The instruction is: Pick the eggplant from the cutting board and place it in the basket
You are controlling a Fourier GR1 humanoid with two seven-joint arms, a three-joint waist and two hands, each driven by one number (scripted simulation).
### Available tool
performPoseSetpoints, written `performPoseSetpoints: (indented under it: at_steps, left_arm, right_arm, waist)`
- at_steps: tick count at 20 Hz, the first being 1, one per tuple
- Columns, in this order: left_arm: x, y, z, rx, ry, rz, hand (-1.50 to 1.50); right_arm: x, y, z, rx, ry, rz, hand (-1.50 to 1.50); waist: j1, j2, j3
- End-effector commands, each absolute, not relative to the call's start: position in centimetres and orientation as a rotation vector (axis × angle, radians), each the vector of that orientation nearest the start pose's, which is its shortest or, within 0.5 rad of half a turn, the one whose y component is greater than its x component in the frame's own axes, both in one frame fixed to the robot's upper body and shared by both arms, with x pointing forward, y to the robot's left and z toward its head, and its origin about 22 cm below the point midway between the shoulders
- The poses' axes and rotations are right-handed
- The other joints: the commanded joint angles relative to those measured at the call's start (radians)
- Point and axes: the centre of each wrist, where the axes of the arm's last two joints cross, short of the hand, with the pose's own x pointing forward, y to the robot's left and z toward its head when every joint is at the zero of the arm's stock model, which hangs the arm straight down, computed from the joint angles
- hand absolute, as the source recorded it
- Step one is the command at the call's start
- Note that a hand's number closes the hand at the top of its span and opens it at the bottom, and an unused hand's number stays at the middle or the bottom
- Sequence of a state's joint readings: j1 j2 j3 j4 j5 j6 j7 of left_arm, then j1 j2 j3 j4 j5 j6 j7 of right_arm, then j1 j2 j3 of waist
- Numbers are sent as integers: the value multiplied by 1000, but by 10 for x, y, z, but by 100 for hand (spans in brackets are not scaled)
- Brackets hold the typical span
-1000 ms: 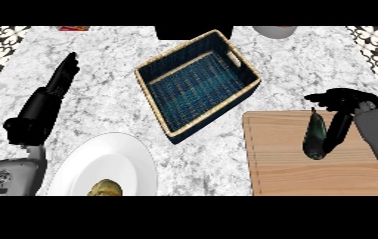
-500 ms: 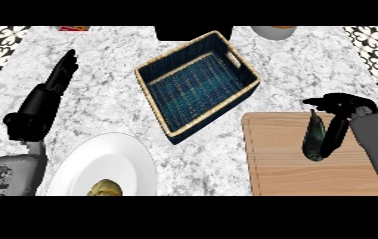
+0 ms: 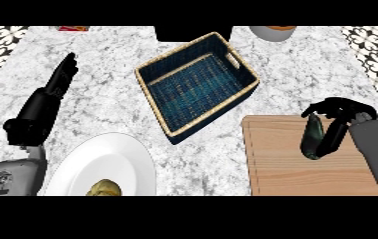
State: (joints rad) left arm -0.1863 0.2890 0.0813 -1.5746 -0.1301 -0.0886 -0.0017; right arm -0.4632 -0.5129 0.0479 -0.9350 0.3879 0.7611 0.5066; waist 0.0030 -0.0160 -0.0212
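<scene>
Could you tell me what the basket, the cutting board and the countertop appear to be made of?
The basket looks woven: dark blue wicker walls and floor with a pale tan rim, and cut-out handles. The cutting board seems to be light wood with a matte finish, fine grain lines and a groove near its edge. The countertop looks like polished stone, probably marble or granite, white with grey speckled veining.

Eggplant [image 3: 313,137]: dark, slender, lying lengthwise near-to-far on the board's right part. Board [image 3: 288,158]: light wood, rectangular, near right. Basket [image 3: 196,85]: dark blue weave, tan rim, rectangular, set askew, centre, left of and beyond the board.
</scene>
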Motion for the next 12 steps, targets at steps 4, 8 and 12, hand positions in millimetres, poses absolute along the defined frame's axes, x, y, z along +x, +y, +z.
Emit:
performPoseSetpoints:
  at_steps: [4, 8, 12]
  left_arm:
    - [283, 283, 68, 302, -1720, -379, 0]
    - [295, 297, 72, 294, -1714, -370, 0]
    - [279, 319, 66, 345, -1675, -330, 0]
  right_arm:
    - [327, -361, 10, -303, -448, 1068, 150]
    - [322, -321, -4, -435, -463, 1040, 150]
    - [313, -320, 15, -806, -418, 774, 150]
  waist:
    - [3, 18, 22]
    - [-13, 14, 21]
    - [-82, -22, 13]
